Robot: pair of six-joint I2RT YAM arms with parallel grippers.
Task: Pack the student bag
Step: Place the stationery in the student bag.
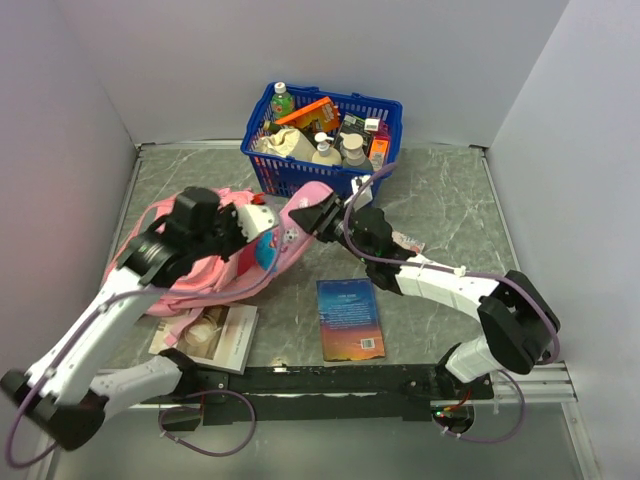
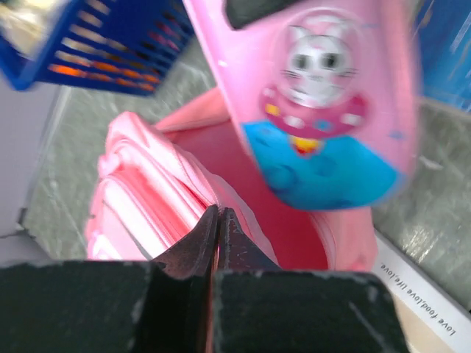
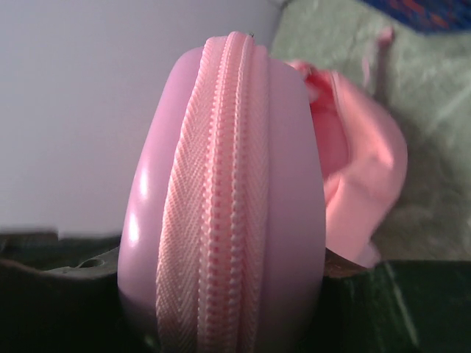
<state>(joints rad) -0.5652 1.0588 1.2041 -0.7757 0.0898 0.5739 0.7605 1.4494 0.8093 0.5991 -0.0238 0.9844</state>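
The pink student bag (image 1: 185, 285) lies at the left of the table with its mouth open (image 2: 254, 184). My left gripper (image 1: 243, 232) is shut on the fabric rim of the bag's opening (image 2: 218, 215) and holds it up. My right gripper (image 1: 322, 216) is shut on the small pink pencil case with the white cartoon face (image 1: 285, 238). It holds the case tilted just over the bag's mouth. The case fills the right wrist view, zip side up (image 3: 224, 220), with the bag (image 3: 364, 176) behind it. In the left wrist view the case (image 2: 324, 110) hangs above the opening.
A blue plastic basket (image 1: 262, 172) of bottles and boxes stands at the back, just behind the right gripper. A blue book (image 1: 350, 318) lies at front centre. A white book (image 1: 218, 338) lies partly under the bag's front edge. Walls close in left and right.
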